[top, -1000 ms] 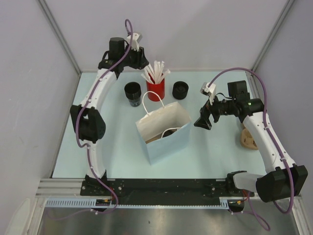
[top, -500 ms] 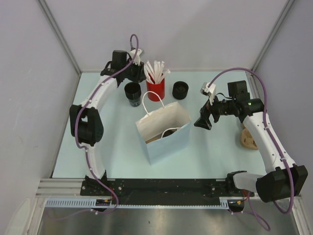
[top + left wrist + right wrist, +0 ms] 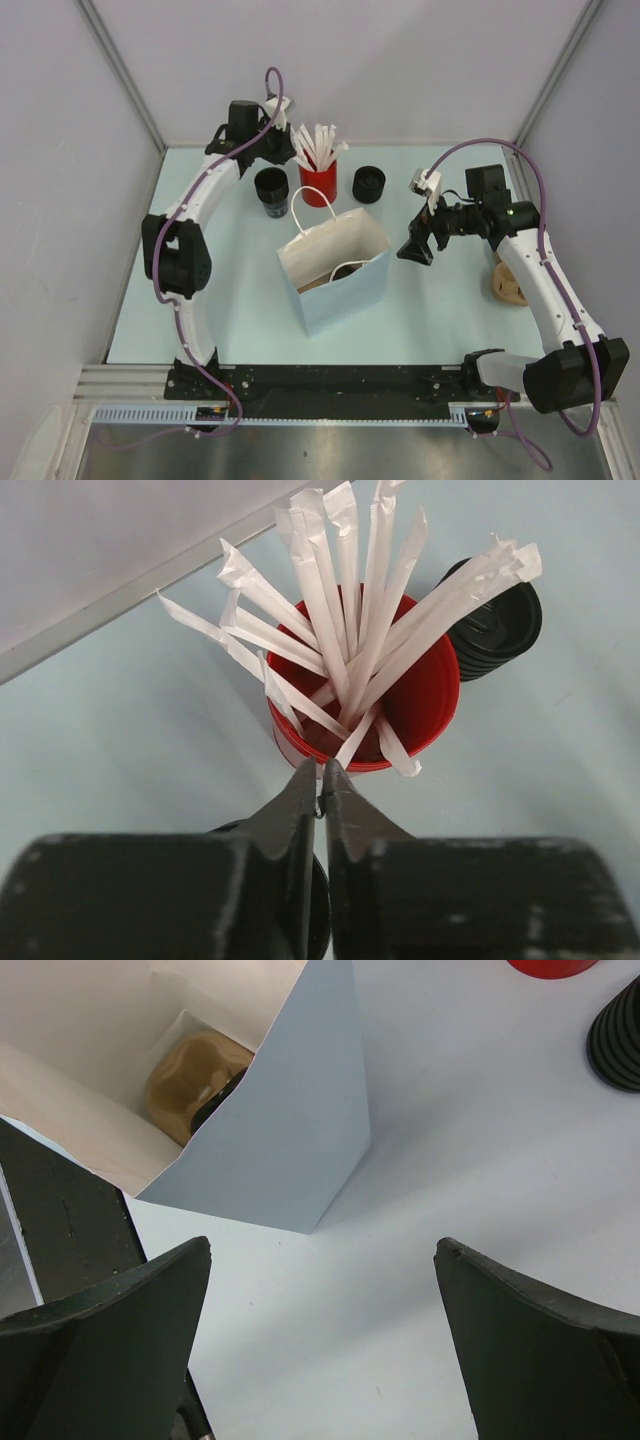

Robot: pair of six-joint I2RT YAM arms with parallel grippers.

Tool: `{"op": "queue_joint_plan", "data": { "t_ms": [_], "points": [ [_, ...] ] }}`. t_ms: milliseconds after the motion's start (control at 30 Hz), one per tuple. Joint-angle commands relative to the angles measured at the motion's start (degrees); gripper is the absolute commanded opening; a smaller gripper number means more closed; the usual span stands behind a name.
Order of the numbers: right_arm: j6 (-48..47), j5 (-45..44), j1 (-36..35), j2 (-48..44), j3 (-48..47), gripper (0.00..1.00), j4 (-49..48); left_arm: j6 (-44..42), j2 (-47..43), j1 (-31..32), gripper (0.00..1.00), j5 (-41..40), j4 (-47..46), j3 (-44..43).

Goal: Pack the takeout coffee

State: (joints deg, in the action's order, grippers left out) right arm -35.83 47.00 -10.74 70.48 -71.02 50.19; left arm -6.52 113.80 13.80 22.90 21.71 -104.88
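A black cup and a stack of black lids are left outside the bag (image 3: 345,290) at upper centre, left gripper (image 3: 321,780) clenched, right gripper (image 3: 322,1250) released.

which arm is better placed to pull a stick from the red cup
left: the left gripper sits closed at the red cup's rim beside the sticks; the right gripper hangs open near the bag, farther off
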Motion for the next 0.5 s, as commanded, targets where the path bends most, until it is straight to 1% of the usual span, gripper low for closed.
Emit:
{"op": "queue_joint_plan", "data": {
  "t_ms": [0, 33, 200, 467],
  "points": [
    [-0.73, 0.11, 0.28, -1.66, 0.27, 1.0, -1.5, 0.28, -2.88, -0.09, 0.05, 1.62, -1.15, -1.03],
    [-0.73, 0.11, 0.28, -1.75, 0.36, 1.0, -1.5, 0.37, -3.05, -0.09, 0.0, 1.71, -1.06, -1.03],
    [-0.73, 0.02, 0.28, -1.75, 0.27, 1.0, -1.59, 1.07, -4.81, -0.09, 0.0, 2.42, 0.52, -2.25],
    [-0.64, 0.1, 0.37, -1.75, 0.27, 1.0, -1.68, 2.31, -8.59, -0.09, 0.0, 3.47, 4.74, -8.76]
  ]
}}
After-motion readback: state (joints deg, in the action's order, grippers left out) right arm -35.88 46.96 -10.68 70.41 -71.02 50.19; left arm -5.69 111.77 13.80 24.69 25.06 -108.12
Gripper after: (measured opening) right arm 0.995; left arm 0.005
